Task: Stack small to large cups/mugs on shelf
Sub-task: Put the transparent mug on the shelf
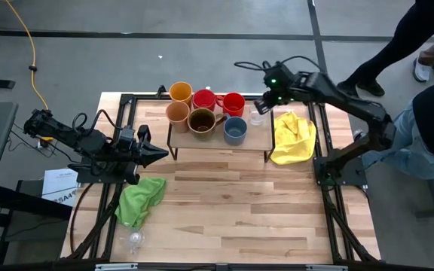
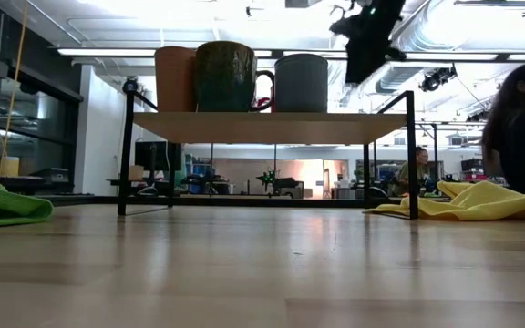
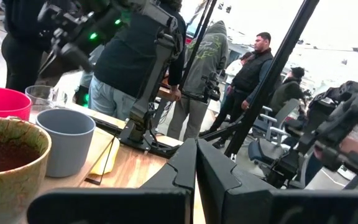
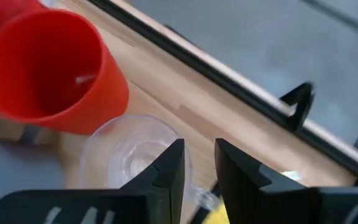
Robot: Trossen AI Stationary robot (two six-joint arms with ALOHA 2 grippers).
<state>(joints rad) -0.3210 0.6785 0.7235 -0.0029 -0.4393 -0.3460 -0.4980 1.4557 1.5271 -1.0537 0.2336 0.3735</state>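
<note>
Seven vessels sit on the shelf (image 1: 258,139), the latest a clear glass (image 4: 132,158) directly under the right gripper (image 4: 197,168), its fingers slightly parted above the rim; another glass (image 1: 135,240) waits far off.

mugs (image 1: 206,111) crowd shelf (image 1: 258,136), front tabletop (image 1: 232,211) open

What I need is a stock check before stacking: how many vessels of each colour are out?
Yellow-orange cup: 1
Tan cup: 1
Red mugs: 2
Brown mug: 1
Blue-grey mug: 1
Clear glasses: 2
Total: 8
</note>
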